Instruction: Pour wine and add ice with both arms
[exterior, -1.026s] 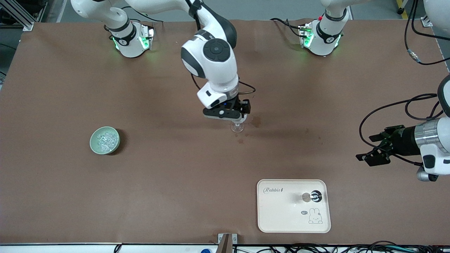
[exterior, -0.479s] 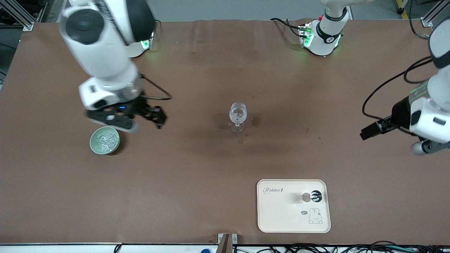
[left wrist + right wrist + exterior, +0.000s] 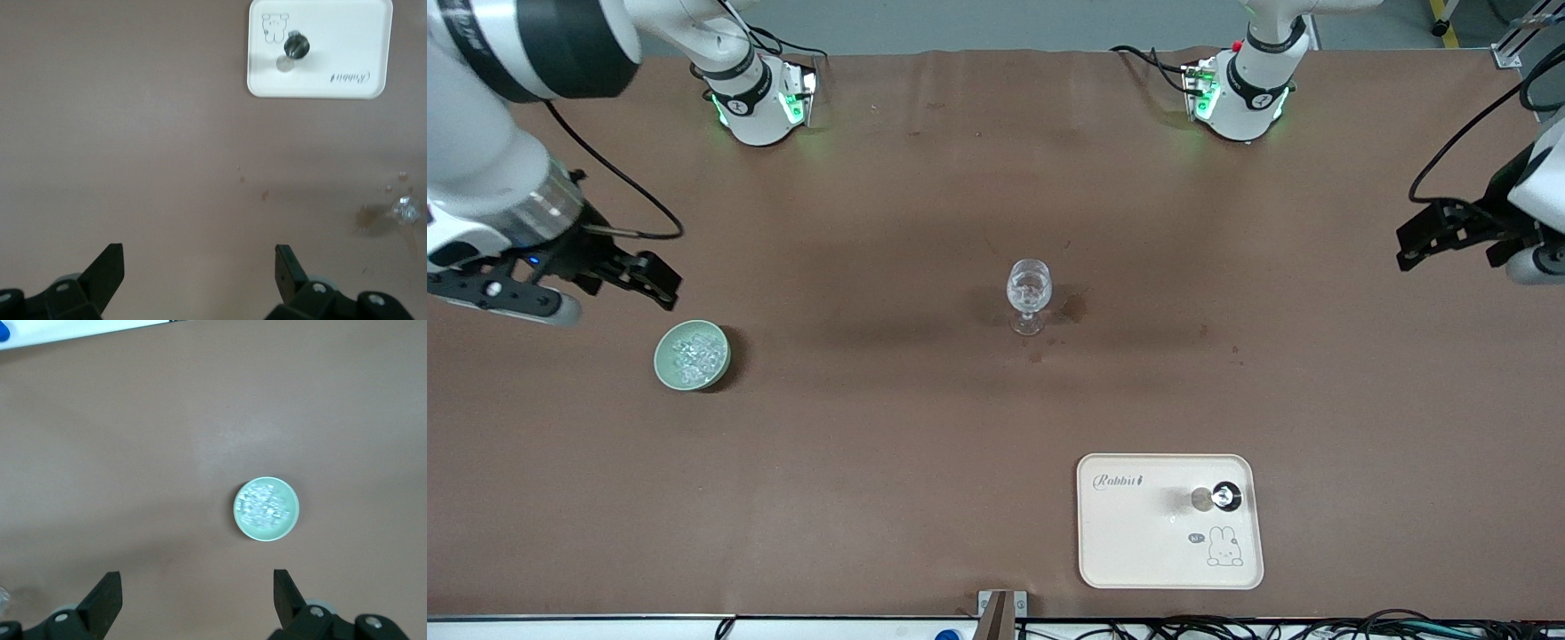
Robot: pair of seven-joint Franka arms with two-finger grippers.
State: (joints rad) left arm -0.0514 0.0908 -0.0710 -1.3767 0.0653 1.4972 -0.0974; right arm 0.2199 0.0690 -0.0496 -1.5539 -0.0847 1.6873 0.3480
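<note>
A clear stemmed glass (image 3: 1029, 296) stands mid-table with glinting clear contents. It also shows in the left wrist view (image 3: 405, 209). Ice (image 3: 694, 352) fills a pale green bowl (image 3: 661, 365) toward the right arm's end. The right wrist view shows the same ice (image 3: 265, 505) and bowl (image 3: 267, 535). My right gripper (image 3: 509, 302) is open and empty, over the table beside the bowl; its jaws stand wide in the right wrist view (image 3: 195, 597). My left gripper (image 3: 1427, 236) is open and empty, up at the left arm's end (image 3: 198, 270).
A cream tray (image 3: 1138, 551) with a rabbit drawing lies near the front edge. A small dark round-topped object (image 3: 1226, 496) stands on it. Both show in the left wrist view: the tray (image 3: 320, 90) and the object (image 3: 296, 45). Wet stains (image 3: 1074, 308) mark the brown cover by the glass.
My right gripper left the glass and swung past the bowl toward the right arm's end. My left gripper drew back and away from the front camera. The glass now stands uncovered.
</note>
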